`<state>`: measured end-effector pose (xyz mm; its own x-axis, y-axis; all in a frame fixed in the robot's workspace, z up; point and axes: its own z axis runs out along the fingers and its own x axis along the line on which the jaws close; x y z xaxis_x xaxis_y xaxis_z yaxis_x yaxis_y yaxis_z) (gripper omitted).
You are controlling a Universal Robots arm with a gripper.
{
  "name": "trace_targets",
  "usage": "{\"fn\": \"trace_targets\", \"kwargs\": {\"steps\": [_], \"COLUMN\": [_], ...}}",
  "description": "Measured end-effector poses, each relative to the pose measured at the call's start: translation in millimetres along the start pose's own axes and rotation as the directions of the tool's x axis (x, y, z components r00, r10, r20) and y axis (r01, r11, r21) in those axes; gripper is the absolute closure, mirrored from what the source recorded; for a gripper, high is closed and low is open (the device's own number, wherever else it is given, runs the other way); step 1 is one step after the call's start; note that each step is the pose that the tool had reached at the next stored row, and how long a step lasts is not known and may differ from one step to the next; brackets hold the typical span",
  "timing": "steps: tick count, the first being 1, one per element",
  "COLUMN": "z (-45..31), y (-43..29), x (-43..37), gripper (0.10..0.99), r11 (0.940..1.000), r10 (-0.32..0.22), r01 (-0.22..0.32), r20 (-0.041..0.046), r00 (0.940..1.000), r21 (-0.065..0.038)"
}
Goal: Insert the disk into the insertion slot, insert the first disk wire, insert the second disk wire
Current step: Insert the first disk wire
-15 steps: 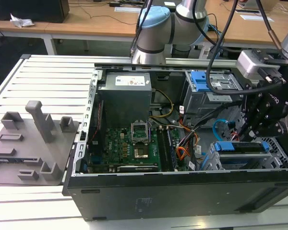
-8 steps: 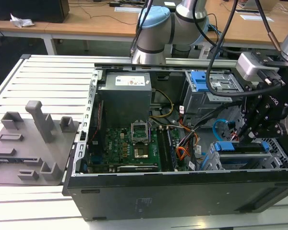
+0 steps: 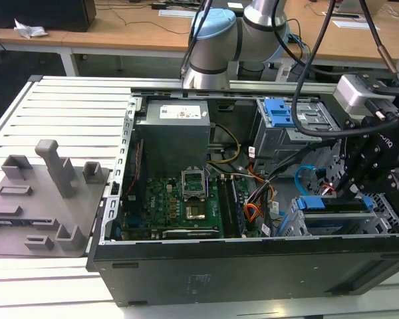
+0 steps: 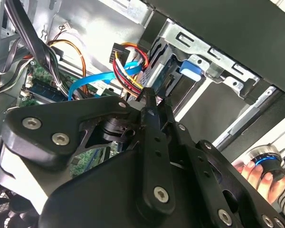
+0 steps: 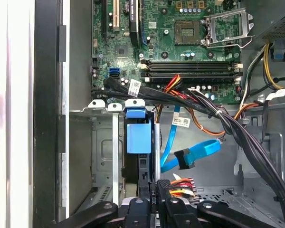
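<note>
The disk point(image 5: 138, 137), in its blue carrier, sits inside the insertion slot point(image 5: 102, 147), the silver cage at the case's front corner. In the exterior view the disk point(image 3: 332, 205) lies in the insertion slot point(image 3: 386, 216) at that view's lower right. My gripper point(image 5: 154, 194) is shut on a black plug with red, yellow and black wires point(image 5: 180, 183), right at the disk's rear end. The second wrist view shows the gripper point(image 4: 149, 97) pinching that plug next to the cage point(image 4: 204, 57). A blue flat wire point(image 5: 199, 151) with a black plug hangs loose beside it.
The open case holds a motherboard point(image 3: 186, 199), a power supply point(image 3: 173, 136), a thick black cable bundle point(image 5: 237, 128) and a taller cage with a blue tab point(image 3: 279, 113). A grey fixture plate point(image 3: 46, 199) lies at the exterior view's left. A person's hand point(image 4: 254, 172) holds a knob.
</note>
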<state>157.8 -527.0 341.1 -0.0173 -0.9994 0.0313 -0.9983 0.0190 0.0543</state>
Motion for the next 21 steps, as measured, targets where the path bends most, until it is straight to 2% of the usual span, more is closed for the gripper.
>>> {"fn": "trace_targets", "kwargs": {"steps": [8,12,21], "z": [0.9,2.7,5.6], "y": [-6.8,-7.5,-10.5], "x": [2.1,5.5,5.5], "gripper": [0.902,0.902,0.902], "r11": [1.0,1.0,1.0], "r10": [0.0,0.0,0.0], "r01": [0.0,0.0,0.0], "r20": [0.0017,0.0045,0.0048], "r00": [1.0,1.0,1.0], "r21": [-0.001,-0.001,-0.003]}}
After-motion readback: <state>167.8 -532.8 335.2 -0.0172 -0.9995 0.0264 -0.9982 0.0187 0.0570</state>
